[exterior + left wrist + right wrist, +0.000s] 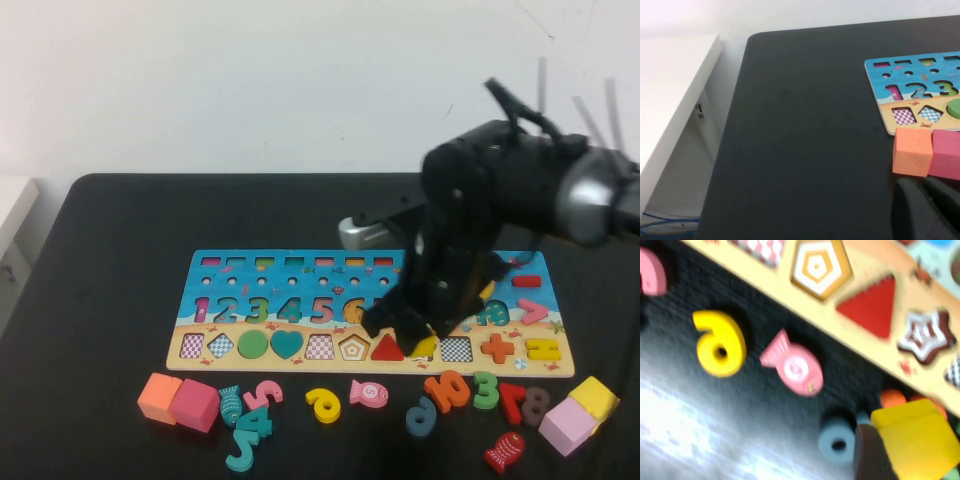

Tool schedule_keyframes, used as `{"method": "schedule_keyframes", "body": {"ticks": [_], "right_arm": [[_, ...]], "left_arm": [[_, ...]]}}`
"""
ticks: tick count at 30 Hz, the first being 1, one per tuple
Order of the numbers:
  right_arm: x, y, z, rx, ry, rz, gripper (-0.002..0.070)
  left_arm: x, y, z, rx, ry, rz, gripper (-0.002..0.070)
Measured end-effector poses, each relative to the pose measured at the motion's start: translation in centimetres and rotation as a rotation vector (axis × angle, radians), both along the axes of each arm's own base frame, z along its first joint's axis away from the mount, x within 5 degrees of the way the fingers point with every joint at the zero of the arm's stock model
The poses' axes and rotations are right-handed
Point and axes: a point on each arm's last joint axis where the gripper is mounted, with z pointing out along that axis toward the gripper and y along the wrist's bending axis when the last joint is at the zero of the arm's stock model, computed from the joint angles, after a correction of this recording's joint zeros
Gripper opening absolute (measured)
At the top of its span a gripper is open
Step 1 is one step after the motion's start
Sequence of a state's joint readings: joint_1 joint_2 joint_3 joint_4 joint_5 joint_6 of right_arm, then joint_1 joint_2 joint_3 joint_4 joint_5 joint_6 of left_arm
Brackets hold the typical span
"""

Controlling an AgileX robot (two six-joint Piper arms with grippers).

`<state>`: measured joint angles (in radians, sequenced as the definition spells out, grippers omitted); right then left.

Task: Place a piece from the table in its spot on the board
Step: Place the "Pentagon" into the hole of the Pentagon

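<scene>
Yellow piece (pixel 912 442) is pinched in my right jaws (pixel 420 335), hovering over the board's (pixel 370 310) bottom shape row, between the red triangle (pixel 387 348) and the checkered square slot (pixel 456 349). The empty star recess (pixel 925 337) sits just beside the triangle, right about where I'm holding.

Doing this well, as I judge it: confirm piece outline against the recess before lowering, square it to the slot edges, come straight down, release only once it's seated flush. Don't nudge the loose digits on the surface near the board edge.

Hard to read: piece's actual shape — only a blocky yellow corner shows, so I can't say whether it fits the star. My arm hides the board's middle from the high view.

Left jaws (pixel 927 210) are parked well above the table, away from the action; they're closed.
</scene>
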<state>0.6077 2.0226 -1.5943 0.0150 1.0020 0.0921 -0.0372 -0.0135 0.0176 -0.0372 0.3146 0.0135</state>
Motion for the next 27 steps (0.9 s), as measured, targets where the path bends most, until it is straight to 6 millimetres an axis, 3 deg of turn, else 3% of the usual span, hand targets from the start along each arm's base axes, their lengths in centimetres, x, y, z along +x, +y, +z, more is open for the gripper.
{"method": "schedule_keyframes", "body": {"ticks": [12, 19, 27], "right_arm": [[4.3, 3.8, -3.4, -0.028, 0.094, 0.046, 0.0363], [4.7, 5.5, -3.8, 0.006, 0.067, 0.067, 0.0363], [5.2, 5.9, -3.8, 0.053, 0.013, 0.029, 0.0363]], "left_arm": [[0.0, 0.0, 0.0, 0.0, 0.0, 0.0, -0.0001], [0.0, 0.0, 0.0, 0.0, 0.0, 0.0, -0.0001], [0.0, 0.0, 0.0, 0.0, 0.0, 0.0, -0.0001]]}}
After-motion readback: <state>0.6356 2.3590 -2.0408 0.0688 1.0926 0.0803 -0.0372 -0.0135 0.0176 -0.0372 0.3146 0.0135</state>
